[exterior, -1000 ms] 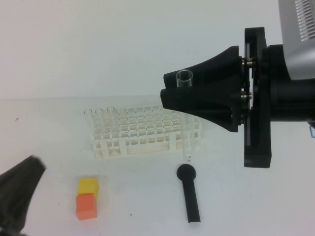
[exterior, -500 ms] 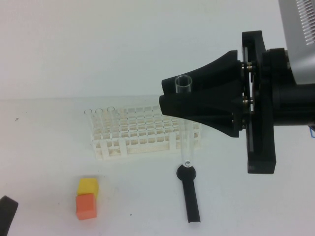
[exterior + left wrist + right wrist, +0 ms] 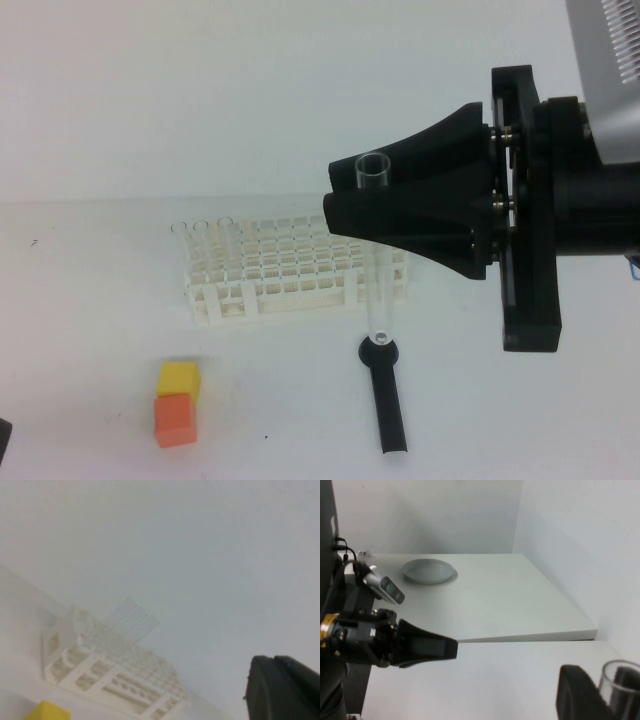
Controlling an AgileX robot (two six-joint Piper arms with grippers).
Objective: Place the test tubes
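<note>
Right pincer (image 3: 350, 192): mine, up at 3 o'clock of the scene, clamped on one clear test tube (image 3: 380, 300). The tube hangs upright, open rim above my fingers and rounded end below.

Change over the last second: I have dropped a little and eased toward 9 o'clock. The tube's lower end now overlaps the round head of the black tool (image 3: 386, 400) lying at 6 o'clock. I cannot tell whether it touches the tool or hangs above it. Almost no motion in the last half second.

White rack (image 3: 300, 270): at 9 to 10 o'clock of the tube's end, so the tube is not over any hole yet. Three tubes (image 3: 201, 229) already stand at its 10 o'clock corner.

Left gripper (image 3: 280, 685): has pulled back to the 7 o'clock corner, nearly out of the high view. I cannot tell its state.

Yellow block (image 3: 178, 378) and orange block (image 3: 175, 419): at 7 o'clock of the rack, untouched.

Reading: the carry looks settled. What is left is a shift toward 10 o'clock over a free hole, then lowering.
</note>
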